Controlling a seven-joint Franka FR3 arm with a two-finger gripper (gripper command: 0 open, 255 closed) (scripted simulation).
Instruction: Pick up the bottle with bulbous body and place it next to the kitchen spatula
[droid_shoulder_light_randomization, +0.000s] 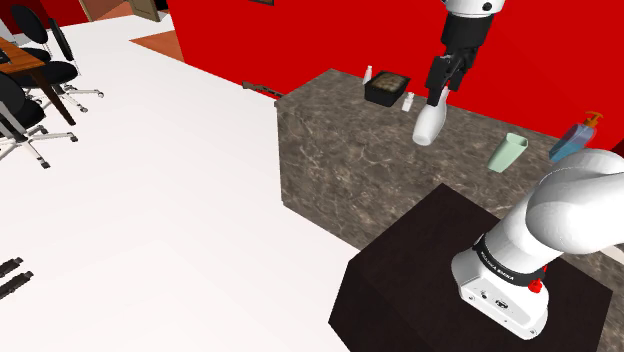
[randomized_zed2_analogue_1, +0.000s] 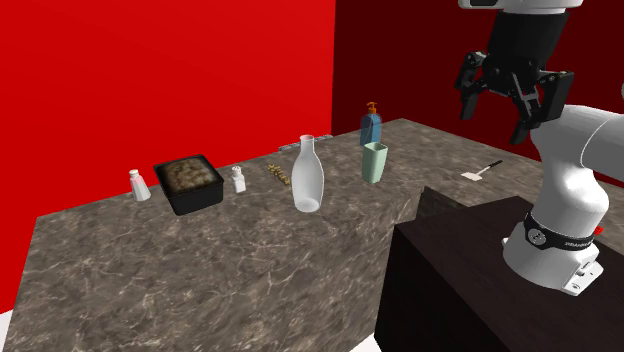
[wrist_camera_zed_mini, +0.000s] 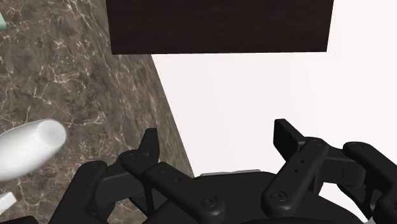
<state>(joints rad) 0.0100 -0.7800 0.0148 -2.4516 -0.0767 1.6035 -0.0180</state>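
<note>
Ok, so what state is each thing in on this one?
Bottle: upright on the counter, not held.
Gripper: fingers open, empty, up in the air.
Green cup: upright.
Spatula: lying flat.
Pump bottle: upright.
Black tray: filled with brownish bits.

Smooth bottle (randomized_zed2_analogue_1: 308, 180), veined stone counter (randomized_zed2_analogue_1: 200, 275)

In the second exterior view the green cup (randomized_zed2_analogue_1: 375, 162) stands near the bottle (randomized_zed2_analogue_1: 308, 178) at 3 o'clock, a small shaker (randomized_zed2_analogue_1: 239, 180) at 9 o'clock — from 5 to 7 o'clock lies open counter (randomized_zed2_analogue_1: 200, 270).
</note>
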